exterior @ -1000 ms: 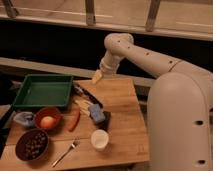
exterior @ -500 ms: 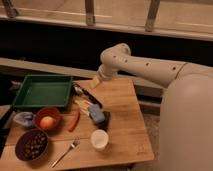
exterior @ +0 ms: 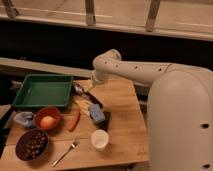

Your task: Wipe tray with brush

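Note:
The green tray (exterior: 42,90) lies at the back left of the wooden table and holds nothing. The brush (exterior: 89,96) lies on the table just right of the tray, its shiny greyish head (exterior: 78,89) near the tray's right rim and its black handle running right and toward the front. My gripper (exterior: 94,90) hangs from the white arm right above the brush's handle, close to the table.
A blue sponge block (exterior: 97,114), a red chili (exterior: 75,120), a white cup (exterior: 100,139) and a silver fork (exterior: 65,153) lie in front of the brush. An orange bowl (exterior: 47,119), a dark bowl (exterior: 32,144) and crumpled plastic (exterior: 23,119) sit front left.
The arm has swung left and down, bringing the gripper from above the table's back edge to just over the brush. The objects have not moved.

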Controlling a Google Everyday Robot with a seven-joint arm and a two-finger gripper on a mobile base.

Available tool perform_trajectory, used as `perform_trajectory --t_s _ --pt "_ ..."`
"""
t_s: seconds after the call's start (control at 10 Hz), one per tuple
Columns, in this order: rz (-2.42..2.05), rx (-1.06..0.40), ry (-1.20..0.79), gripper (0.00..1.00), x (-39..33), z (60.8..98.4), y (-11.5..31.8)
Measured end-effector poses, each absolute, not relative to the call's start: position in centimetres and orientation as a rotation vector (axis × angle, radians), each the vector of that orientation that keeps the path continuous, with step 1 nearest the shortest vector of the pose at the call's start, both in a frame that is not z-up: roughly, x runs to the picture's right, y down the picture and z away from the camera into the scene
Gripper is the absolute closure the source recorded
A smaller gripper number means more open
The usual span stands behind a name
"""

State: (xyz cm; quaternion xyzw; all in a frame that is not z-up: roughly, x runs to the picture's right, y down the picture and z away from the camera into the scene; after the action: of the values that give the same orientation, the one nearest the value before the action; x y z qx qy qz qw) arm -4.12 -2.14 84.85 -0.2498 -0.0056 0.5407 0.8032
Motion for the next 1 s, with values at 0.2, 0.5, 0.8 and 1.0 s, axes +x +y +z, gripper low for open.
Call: perform_trajectory --t_s 0.2,0.5,0.8,1.0 --pt "1.159 -0.552 -0.016 0.2 -4.5 85.0 -2.2" --pt "1.159 -0.564 -0.02 0.2 -4.5 85.3 -2.2" --pt "1.142 -0.628 -0.034 0.2 -6.3 87.7 -1.1" --pt "1.139 -0.645 -0.041 0.2 -6.7 88.6 -1.0"
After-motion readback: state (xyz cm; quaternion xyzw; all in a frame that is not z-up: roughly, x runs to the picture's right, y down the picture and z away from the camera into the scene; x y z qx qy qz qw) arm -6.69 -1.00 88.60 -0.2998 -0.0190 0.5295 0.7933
